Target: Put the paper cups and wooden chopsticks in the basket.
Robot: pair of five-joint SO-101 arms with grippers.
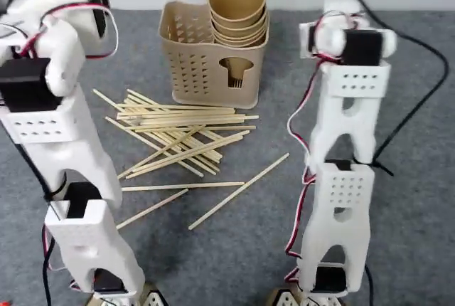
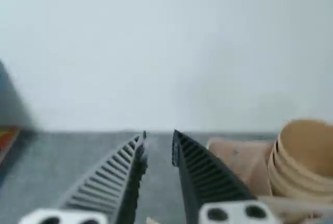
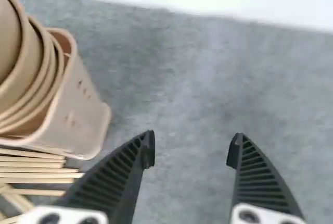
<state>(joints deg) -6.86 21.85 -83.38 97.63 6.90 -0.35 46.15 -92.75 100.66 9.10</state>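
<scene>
Several cups (image 1: 238, 7) sit nested in one stack inside the basket (image 1: 202, 71), in the compartment on the right arm's side. The chopsticks (image 1: 178, 132) lie on the grey mat (image 1: 398, 199) just in front of the basket, most of them in a loose, crossed heap. A few strays (image 1: 238, 191) lie apart from it, nearer the arms.

The left gripper (image 2: 158, 140) is raised beside the basket, its jaws parted by a narrow gap with nothing between them. The right gripper (image 3: 192, 151) hangs over bare mat on the basket's other side, its jaws spread wide and empty.

We judge the chopsticks to be light, stiff and smooth. They are likely to roll on the mat, and to swing in the jaws if pinched near one end. We would take a stick at its middle, with the jaws across its length. The strays offer the cleanest hold, since sticks in the heap overlap and may drag their neighbours along. The cups are thin-walled and would crush easily, but they need no further handling.
</scene>
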